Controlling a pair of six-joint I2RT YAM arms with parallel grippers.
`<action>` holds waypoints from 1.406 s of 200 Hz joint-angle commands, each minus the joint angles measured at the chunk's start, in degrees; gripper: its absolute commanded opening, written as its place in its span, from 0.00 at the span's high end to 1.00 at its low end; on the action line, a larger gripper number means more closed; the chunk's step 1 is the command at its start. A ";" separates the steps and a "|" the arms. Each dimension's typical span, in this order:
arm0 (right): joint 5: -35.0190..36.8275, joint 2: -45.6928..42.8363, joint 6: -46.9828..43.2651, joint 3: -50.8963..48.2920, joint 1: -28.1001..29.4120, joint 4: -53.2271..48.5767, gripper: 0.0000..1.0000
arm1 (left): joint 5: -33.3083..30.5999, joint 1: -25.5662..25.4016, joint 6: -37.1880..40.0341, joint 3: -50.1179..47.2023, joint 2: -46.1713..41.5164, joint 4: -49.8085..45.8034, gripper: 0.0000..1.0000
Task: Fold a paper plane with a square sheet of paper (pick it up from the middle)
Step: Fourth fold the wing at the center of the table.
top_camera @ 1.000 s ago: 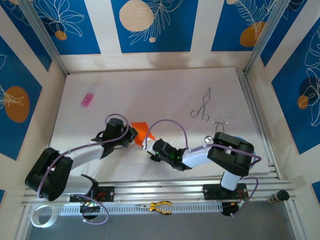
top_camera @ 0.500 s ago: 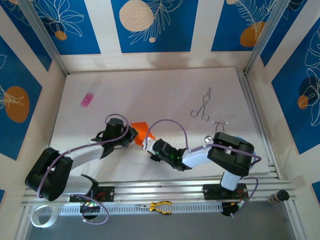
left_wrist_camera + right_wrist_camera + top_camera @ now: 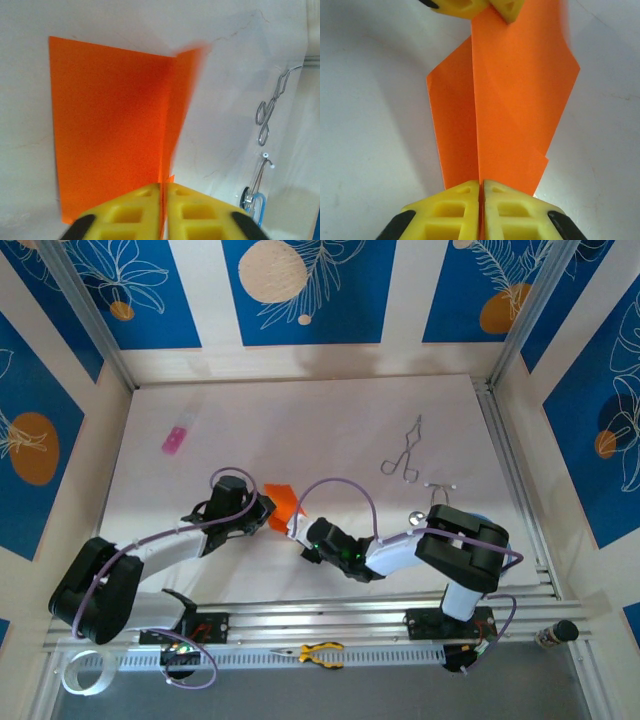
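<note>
The square sheet of paper (image 3: 283, 499), bright orange, is folded along a crease and stands up off the white table (image 3: 320, 430) between my two grippers. My left gripper (image 3: 264, 513) is shut on one end of the crease. In the left wrist view the sheet (image 3: 107, 125) opens out like a book beyond the gripper (image 3: 164, 187). My right gripper (image 3: 298, 530) is shut on the opposite end. In the right wrist view the sheet (image 3: 520, 100) runs from that gripper (image 3: 481, 184) up to the left fingertips (image 3: 507, 9). The paper plane is this sheet, half made.
A small pink object (image 3: 175, 439) lies at the far left. Metal forceps (image 3: 403, 454) lie at the right, also in the left wrist view (image 3: 269, 114). Another metal tool (image 3: 437, 495) sits by the right arm. Yellow-handled pliers (image 3: 321, 653) rest on the front rail.
Both arms have stayed almost still. The orange sheet between the grippers looks slightly narrower and a little lower than before.
</note>
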 commanded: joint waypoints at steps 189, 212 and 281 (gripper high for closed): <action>0.65 -0.57 3.18 0.07 -0.95 0.71 0.83 | 3.30 0.23 2.34 4.49 3.93 -1.10 0.96; 0.82 -0.59 3.26 -0.01 -0.95 0.38 0.83 | 3.30 0.23 2.34 4.41 3.89 -1.10 0.96; -1.12 -1.24 3.60 -0.35 -0.84 0.10 0.91 | 2.99 0.24 2.32 4.40 3.95 -1.23 0.95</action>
